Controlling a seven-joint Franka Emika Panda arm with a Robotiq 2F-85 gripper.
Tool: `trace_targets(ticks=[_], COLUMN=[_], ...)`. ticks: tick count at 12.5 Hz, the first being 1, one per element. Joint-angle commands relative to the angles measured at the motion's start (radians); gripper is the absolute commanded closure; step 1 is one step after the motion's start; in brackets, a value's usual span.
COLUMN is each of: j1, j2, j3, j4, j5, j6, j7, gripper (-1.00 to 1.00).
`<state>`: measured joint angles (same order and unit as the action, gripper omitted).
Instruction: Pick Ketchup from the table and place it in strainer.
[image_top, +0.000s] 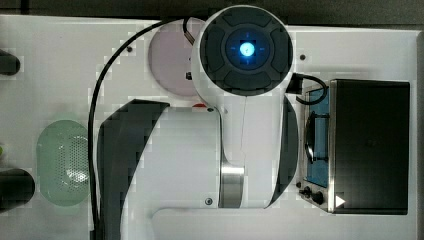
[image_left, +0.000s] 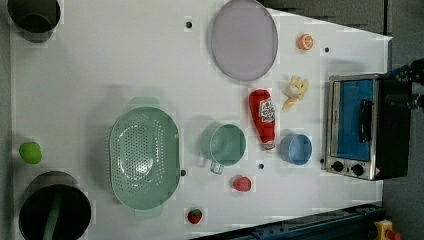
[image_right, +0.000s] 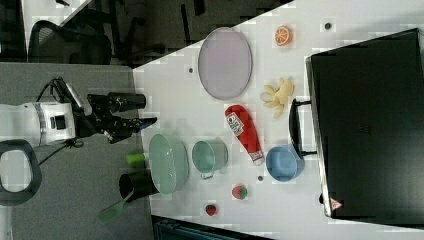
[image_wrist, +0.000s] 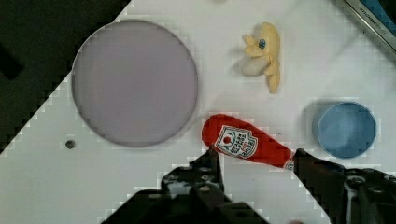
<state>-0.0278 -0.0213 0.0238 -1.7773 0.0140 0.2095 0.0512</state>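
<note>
On the table, Ketchup (image_left: 263, 118) lies flat, cap toward the blue bowl (image_left: 295, 149); gripper (image_wrist: 256, 161) spread.

Glossy red plastic on the Ketchup (image_wrist: 247, 145) between the pincer's (image_wrist: 256, 164) matt black fingers (image_wrist: 210, 169), white paper-like label stuck on. Beyond it, smooth matt lilac plate (image_wrist: 134, 83) and smooth blue plastic bowl (image_wrist: 346, 129). Perforated pale mint plastic strainer (image_left: 144, 157). Brushed-metal toaster oven (image_left: 361, 126).

Ketchup (image_wrist: 246, 146): white label, print unreadable | oven (image_left: 370, 127): red warning triangle
</note>
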Motion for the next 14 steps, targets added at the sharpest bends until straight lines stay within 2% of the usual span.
trace_targets(ticks=[1,3,9,14], j1=[-0.110,-0.109,-0.106,-0.101], j2=[-0.202,-0.197,-0.094,0.022], j3=[0.059,0.061,0.088,0.120], j4=[-0.078,-0.083,-0.150,-0.234], j5=[0.017,0.017,0.017,0.017], j6=[-0.153,-0.151,-0.043,0.132], j7=[-0.035,-0.036,-0.128,-0.460], gripper=[-0.58,-0.99,-1.00,-1.00])
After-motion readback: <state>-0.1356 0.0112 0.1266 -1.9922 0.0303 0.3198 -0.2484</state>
